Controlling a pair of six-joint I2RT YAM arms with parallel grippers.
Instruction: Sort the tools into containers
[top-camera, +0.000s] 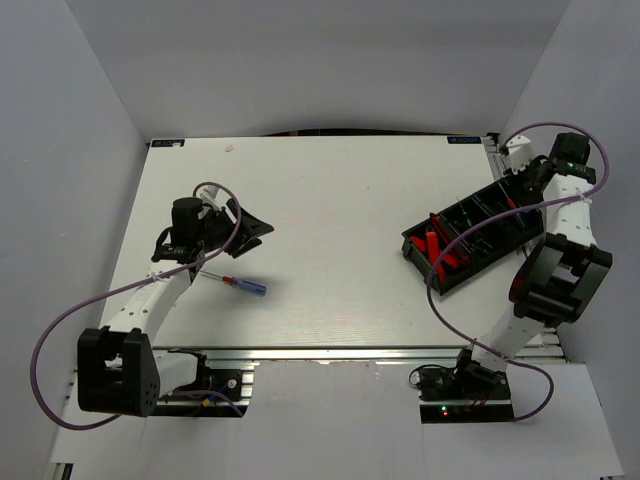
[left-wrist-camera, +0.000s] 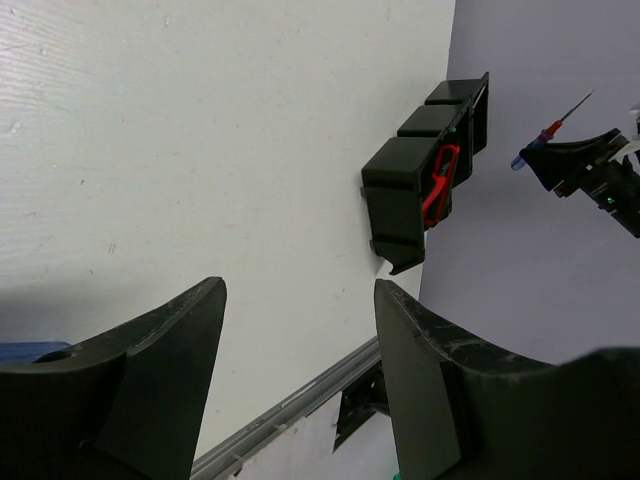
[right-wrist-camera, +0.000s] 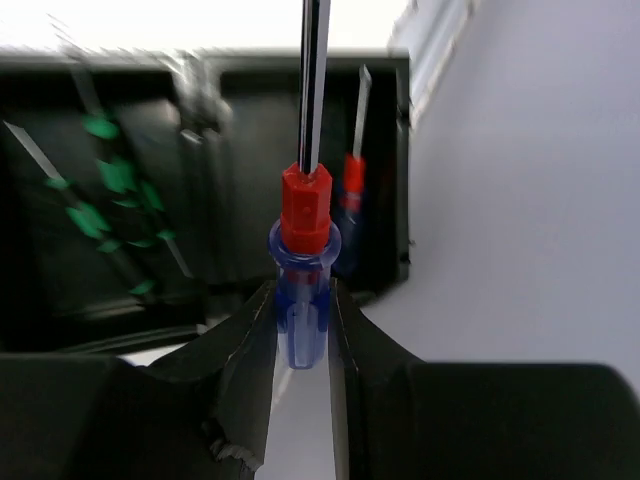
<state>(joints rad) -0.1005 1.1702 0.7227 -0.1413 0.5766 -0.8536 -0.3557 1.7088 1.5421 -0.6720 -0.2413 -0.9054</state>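
Grey walls (top-camera: 90, 120) close in a white worktop (top-camera: 340, 190); one loose screwdriver (top-camera: 243, 284), clear blue handle with a red collar, lies flat toward the near left corner. Its long axis runs roughly parallel to the near edge; the metal tip points at the left edge, the handle at the middle of the worktop.

The left end effector (top-camera: 255, 228) hangs just beyond it, on the far side, jaws apart and empty; the left wrist view confirms the open gap at the left end effector (left-wrist-camera: 300, 300). Judgement: this arm is far nearer; the pick calls for a short retreat toward the near edge, jaws set across the shaft.

The bins (top-camera: 415, 238) stand end to end near the right edge, well apart from the loose tool; red-handled pliers (top-camera: 440, 250) fill the nearer one, thin screwdrivers (right-wrist-camera: 110, 175) the farther.

The right end effector (right-wrist-camera: 300, 310) is clamped on a second screwdriver (right-wrist-camera: 303, 250) of the same pattern, tip forward, above the far bin; release appears to be its pending step.
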